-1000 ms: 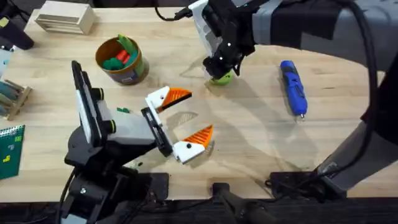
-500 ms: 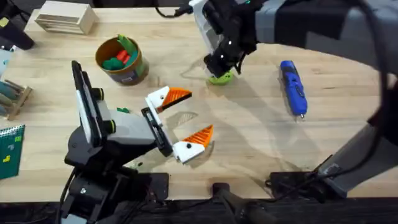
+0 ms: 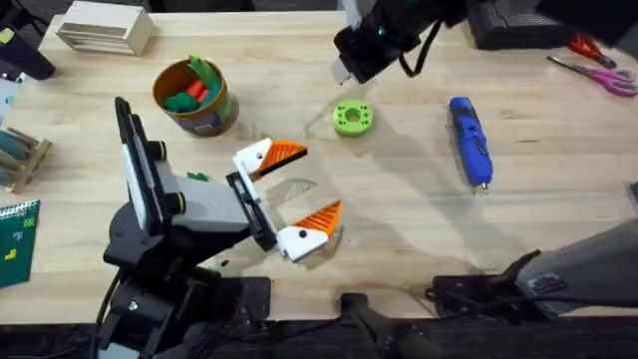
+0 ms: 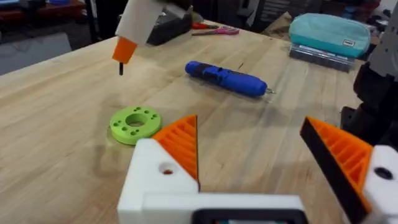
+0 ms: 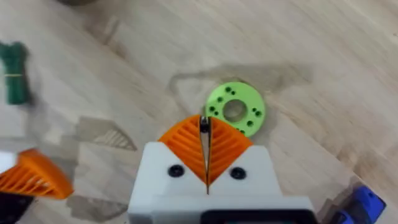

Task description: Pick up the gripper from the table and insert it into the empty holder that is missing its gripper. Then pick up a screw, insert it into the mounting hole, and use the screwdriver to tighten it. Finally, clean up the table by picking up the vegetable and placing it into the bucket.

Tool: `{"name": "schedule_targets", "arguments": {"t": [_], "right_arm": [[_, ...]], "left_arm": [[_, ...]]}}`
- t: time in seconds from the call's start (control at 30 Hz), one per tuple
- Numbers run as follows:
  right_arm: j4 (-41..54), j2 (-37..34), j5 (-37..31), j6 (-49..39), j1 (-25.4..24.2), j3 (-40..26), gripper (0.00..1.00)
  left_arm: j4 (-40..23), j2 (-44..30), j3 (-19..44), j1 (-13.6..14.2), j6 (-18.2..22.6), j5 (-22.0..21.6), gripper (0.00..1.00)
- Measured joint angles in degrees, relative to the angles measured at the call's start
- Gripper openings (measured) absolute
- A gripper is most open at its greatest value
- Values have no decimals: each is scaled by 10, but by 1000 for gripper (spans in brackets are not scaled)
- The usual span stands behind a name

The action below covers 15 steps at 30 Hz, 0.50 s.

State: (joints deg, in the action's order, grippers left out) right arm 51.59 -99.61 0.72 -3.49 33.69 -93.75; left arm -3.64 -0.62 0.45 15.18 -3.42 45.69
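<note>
My right gripper (image 5: 205, 134) is shut on a small black screw (image 5: 204, 124), held up beyond the lime-green ring (image 5: 235, 109). In the left wrist view that right gripper (image 4: 124, 53) hangs over the table with the screw (image 4: 120, 67) poking from its orange pads. My left gripper (image 3: 299, 186) stands open low over the table (image 3: 399, 209); both white holders (image 4: 155, 180) carry orange wedge tips (image 4: 180, 143). The blue screwdriver (image 3: 470, 140) lies to the right. The dark green vegetable (image 3: 197, 177) lies beside the left arm, and the bucket (image 3: 194, 97) stands behind it.
The bucket holds red and green toy pieces. Red-handled scissors (image 3: 598, 70) lie at the back right, a teal pouch (image 4: 329, 34) beyond the screwdriver. A slatted block (image 3: 105, 30) sits at the back left, and a green card (image 3: 15, 239) at the left edge.
The right gripper has lifted off the lime-green ring and pulled up and back, carrying the screw. The ring now lies uncovered. The left arm has not moved.
</note>
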Motion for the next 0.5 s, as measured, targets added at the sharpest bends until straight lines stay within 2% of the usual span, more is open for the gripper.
{"name": "schedule_targets", "arguments": {"t": [0.23,0.5], "right_arm": [[56,0,65,0,7,-75,7],[83,0,89,3,65,-131,7]], "left_arm": [[0,0,0,0,0,0,987],[0,0,0,0,0,0,987]]}}
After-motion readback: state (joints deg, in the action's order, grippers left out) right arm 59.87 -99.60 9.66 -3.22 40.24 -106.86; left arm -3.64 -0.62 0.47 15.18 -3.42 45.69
